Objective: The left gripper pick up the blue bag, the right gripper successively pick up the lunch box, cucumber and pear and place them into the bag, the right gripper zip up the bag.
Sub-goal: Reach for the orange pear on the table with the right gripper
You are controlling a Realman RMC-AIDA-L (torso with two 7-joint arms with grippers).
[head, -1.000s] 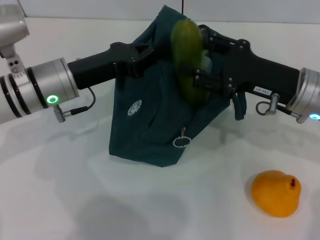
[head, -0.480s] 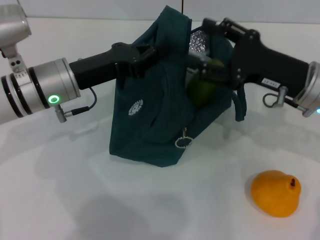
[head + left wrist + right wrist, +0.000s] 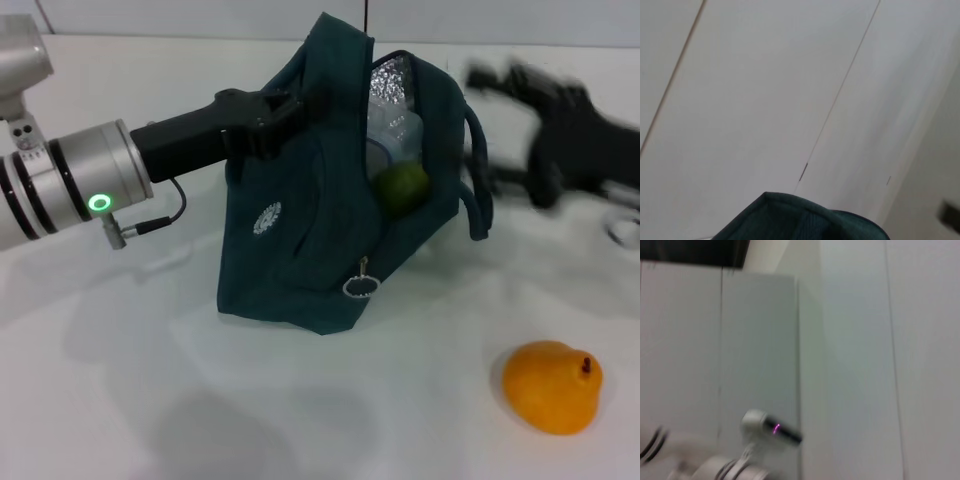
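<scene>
Now the pear (image 3: 552, 386) is waiting near and to the right, and the right gripper (image 3: 545, 135) is the arm closer to it.

The left gripper (image 3: 285, 112) is gripping the upper left edge of the blue bag (image 3: 300, 250) and holding its mouth open toward the right. Inside the opening the lunch box (image 3: 390, 135) is showing against the silver lining, and the round end of the cucumber (image 3: 401, 187) is sitting just below it. The right gripper is hanging to the right of the bag, beside the handle, holding nothing, and its jaws are wide open. The pear is lying on the table (image 3: 200, 400), well apart from the bag, nearer than the right gripper and a little left of its arm, with the stem pointing up and right. I judge the next reach is going down and toward the near edge.
</scene>
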